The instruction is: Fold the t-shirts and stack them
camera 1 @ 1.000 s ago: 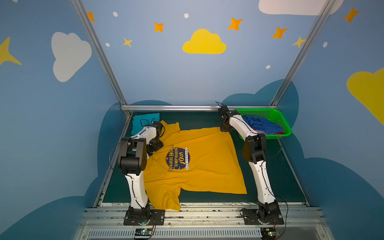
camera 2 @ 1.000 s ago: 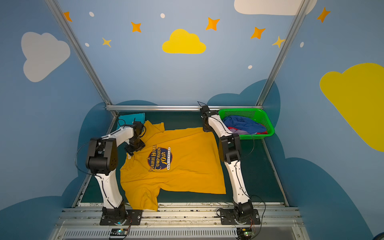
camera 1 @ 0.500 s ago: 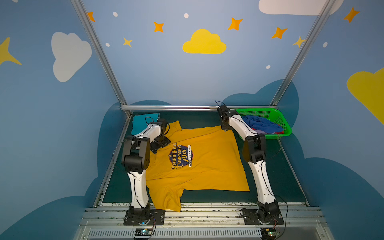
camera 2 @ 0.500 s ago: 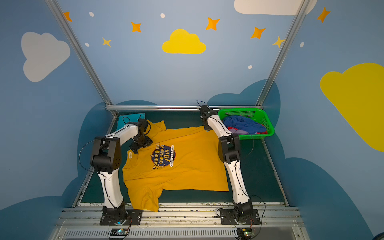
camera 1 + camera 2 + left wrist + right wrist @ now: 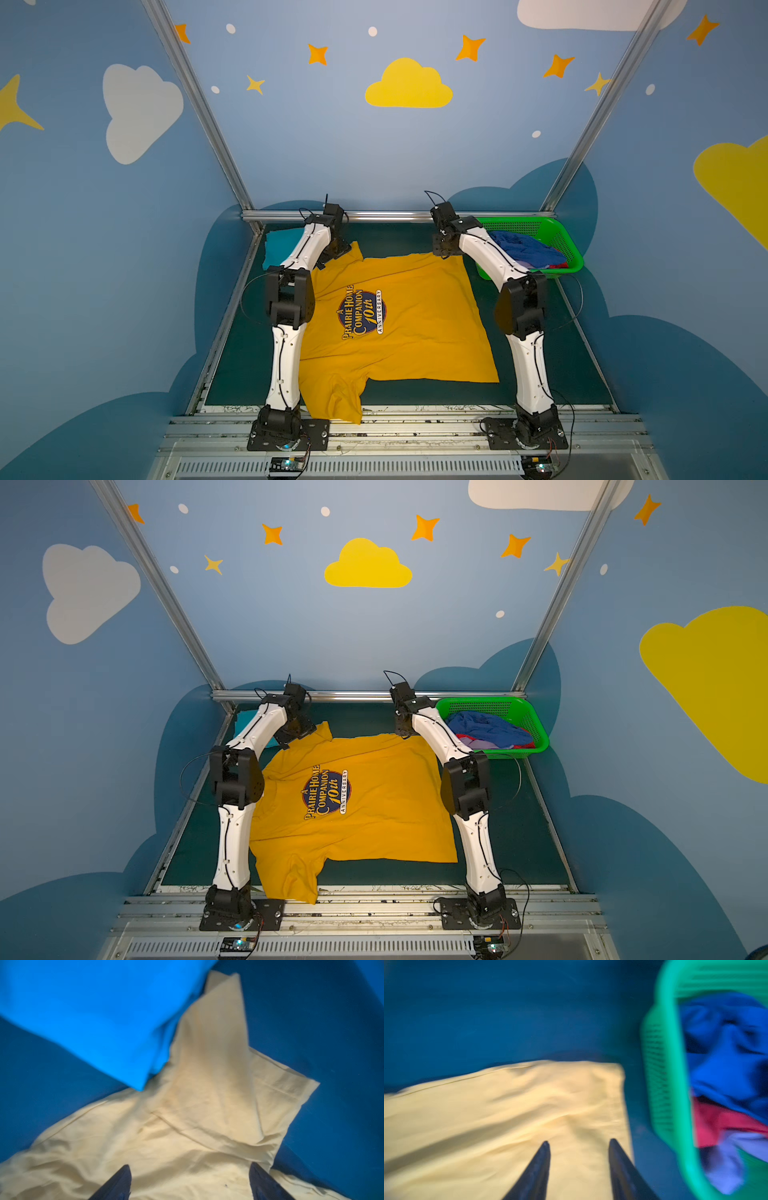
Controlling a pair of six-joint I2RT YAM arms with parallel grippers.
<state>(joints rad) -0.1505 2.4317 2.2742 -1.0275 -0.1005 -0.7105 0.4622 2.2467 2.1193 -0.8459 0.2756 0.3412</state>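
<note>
A large mustard-yellow t-shirt point(image 5: 415, 324) point(image 5: 374, 812) with a round navy print lies spread flat on the dark table in both top views. One sleeve hangs over the near edge. My left gripper point(image 5: 334, 254) point(image 5: 190, 1167) hovers open just above its far left sleeve point(image 5: 218, 1084), holding nothing. My right gripper point(image 5: 444, 253) point(image 5: 578, 1141) is open over the shirt's far right corner point(image 5: 602, 1088), nothing between its fingers. A folded teal t-shirt point(image 5: 276, 249) point(image 5: 93, 1012) lies at the far left corner, touching the yellow sleeve.
A bright green basket point(image 5: 571, 253) point(image 5: 662, 1064) stands at the far right, next to the right gripper. It holds crumpled blue point(image 5: 726, 1053), red point(image 5: 716, 1122) and lavender point(image 5: 726, 1167) t-shirts. A metal rail point(image 5: 395, 216) bounds the table at the back.
The yellow shirt slid to the right and settled flat. The right gripper opened and let go of its far corner. Both grippers drew back toward the rear rail.
</note>
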